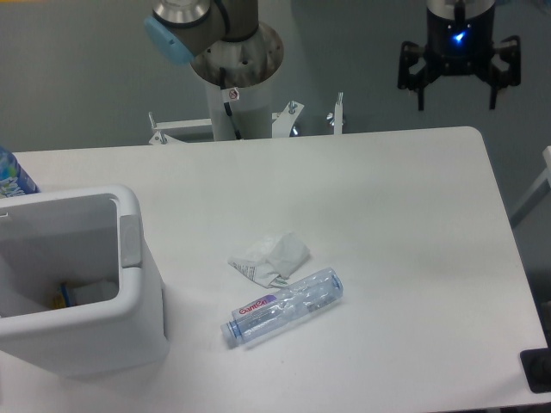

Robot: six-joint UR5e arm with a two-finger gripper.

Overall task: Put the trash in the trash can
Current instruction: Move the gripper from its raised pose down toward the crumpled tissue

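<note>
A crumpled white paper wrapper [271, 258] lies on the table near the middle. Just in front of it, a crushed clear plastic bottle [284, 307] with a pink-purple label lies on its side, cap end towards the trash can. The boxy white trash can [131, 225] stands at the left front, its grey inside facing up, with some small items at the bottom. My gripper [457, 93] hangs high at the back right, beyond the table's far edge and far from the trash. It is open with nothing between its fingers.
A blue-patterned bottle [10, 176] peeks in at the left edge behind the trash can. The arm's base column [232, 77] rises behind the table's far edge. A dark object [537, 370] sits at the front right corner.
</note>
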